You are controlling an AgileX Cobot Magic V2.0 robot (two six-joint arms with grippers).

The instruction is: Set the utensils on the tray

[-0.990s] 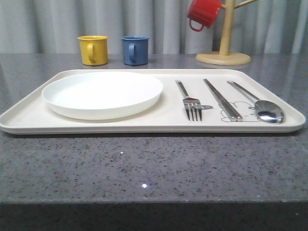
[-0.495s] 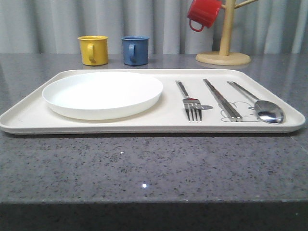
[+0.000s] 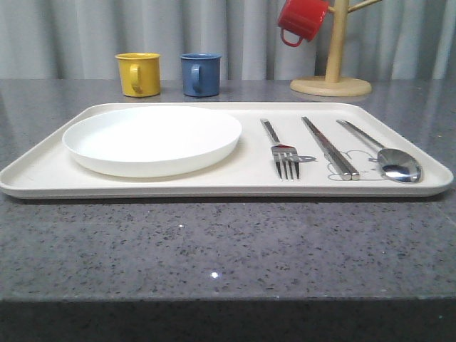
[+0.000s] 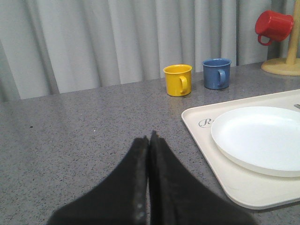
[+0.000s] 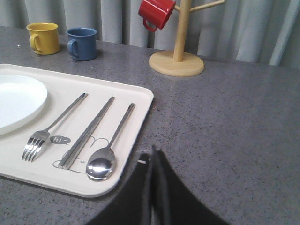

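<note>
The cream tray (image 3: 43, 169) lies across the grey table. On it sit the white plate (image 3: 152, 138) at the left, then the fork (image 3: 282, 151), the chopsticks (image 3: 329, 147) and the spoon (image 3: 388, 159) side by side at the right. My left gripper (image 4: 149, 137) is shut and empty, over bare table left of the tray (image 4: 243, 190) and plate (image 4: 262, 138). My right gripper (image 5: 152, 151) is shut and empty, just off the tray's (image 5: 56, 176) right edge beside the spoon (image 5: 107, 151), chopsticks (image 5: 87, 132) and fork (image 5: 51, 128).
A yellow mug (image 3: 137, 73) and a blue mug (image 3: 199, 73) stand behind the tray. At the back right, a red mug (image 3: 302, 19) hangs on a wooden mug tree (image 3: 331, 84). Grey curtains close off the back. Bare table lies in front of the tray.
</note>
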